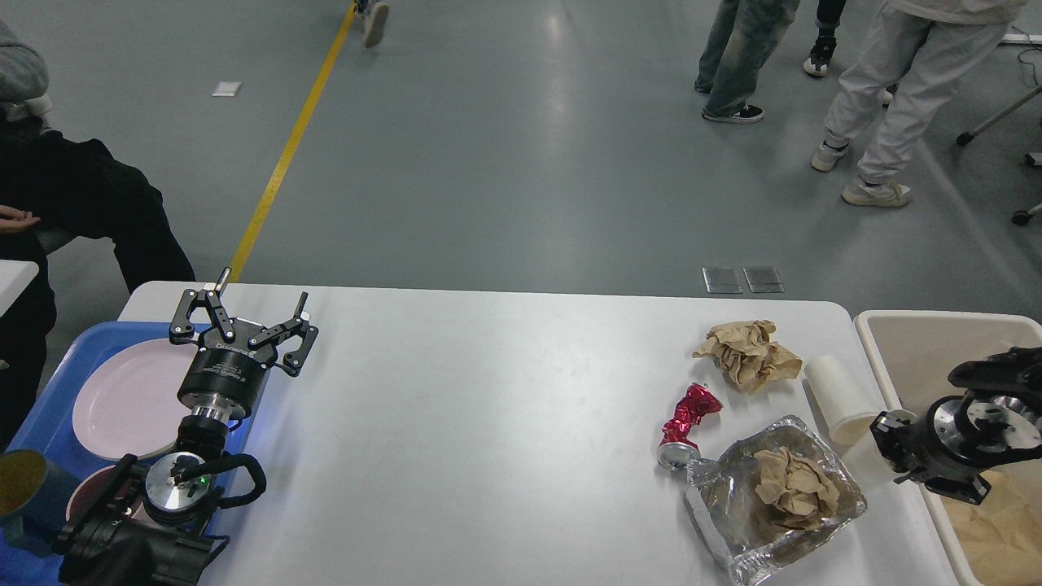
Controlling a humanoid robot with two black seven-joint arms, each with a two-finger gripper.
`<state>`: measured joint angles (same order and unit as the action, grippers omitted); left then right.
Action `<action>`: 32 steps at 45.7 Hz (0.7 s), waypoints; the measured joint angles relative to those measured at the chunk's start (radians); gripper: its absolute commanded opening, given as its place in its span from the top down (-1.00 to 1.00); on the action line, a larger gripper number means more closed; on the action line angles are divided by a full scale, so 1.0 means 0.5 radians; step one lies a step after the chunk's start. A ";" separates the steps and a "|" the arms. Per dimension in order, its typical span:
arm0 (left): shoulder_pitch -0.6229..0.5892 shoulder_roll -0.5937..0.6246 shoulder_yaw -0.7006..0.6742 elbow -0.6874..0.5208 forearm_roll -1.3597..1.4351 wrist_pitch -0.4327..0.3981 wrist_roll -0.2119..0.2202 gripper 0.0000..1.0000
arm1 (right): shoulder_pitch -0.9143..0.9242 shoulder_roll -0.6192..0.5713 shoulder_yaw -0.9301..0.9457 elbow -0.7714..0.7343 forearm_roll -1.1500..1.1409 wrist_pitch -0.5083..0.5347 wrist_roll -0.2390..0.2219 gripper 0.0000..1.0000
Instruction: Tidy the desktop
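The white desktop (505, 423) holds litter at its right end: a crumpled brown paper ball (745, 352), a crushed red can (688, 419), a foil tray (737, 529) with another brown paper wad (791, 487) in it, and a white paper cup (842, 396) lying on its side. My right gripper (891, 443) hovers at the table's right edge, just beside the cup's lower end. It is dark and turned end-on, so its fingers cannot be told apart. My left gripper (247, 313) stands open and empty over the table's left end.
A beige bin (920, 338) with brown paper inside stands off the right edge. At the left, a blue tray (45, 399) carries a pink plate (122, 399), with a blue cup (20, 496) at its near corner. A seated person is at far left and several people stand beyond.
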<state>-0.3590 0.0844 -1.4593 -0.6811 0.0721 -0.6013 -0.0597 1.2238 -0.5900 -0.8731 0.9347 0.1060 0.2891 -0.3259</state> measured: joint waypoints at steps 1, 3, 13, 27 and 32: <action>0.000 0.000 0.000 0.000 0.000 0.000 0.000 -0.93 | 0.008 -0.005 0.001 0.014 0.002 0.005 -0.001 1.00; 0.000 0.000 0.000 0.000 0.000 0.000 0.000 -0.93 | 0.039 -0.030 0.002 0.053 0.008 0.022 -0.004 1.00; 0.000 0.000 0.000 0.000 0.000 0.000 0.000 -0.93 | 0.390 -0.317 -0.043 0.206 0.017 0.290 -0.078 1.00; 0.000 0.000 -0.001 0.000 0.000 0.000 0.000 -0.93 | 1.001 -0.510 -0.457 0.379 0.026 0.633 -0.124 1.00; 0.000 0.000 -0.001 0.000 0.000 0.000 0.000 -0.93 | 1.216 -0.513 -0.645 0.478 0.029 0.662 -0.124 1.00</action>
<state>-0.3590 0.0844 -1.4600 -0.6811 0.0720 -0.6013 -0.0597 1.8317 -0.8466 -1.1958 1.1738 0.1207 0.6203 -0.3881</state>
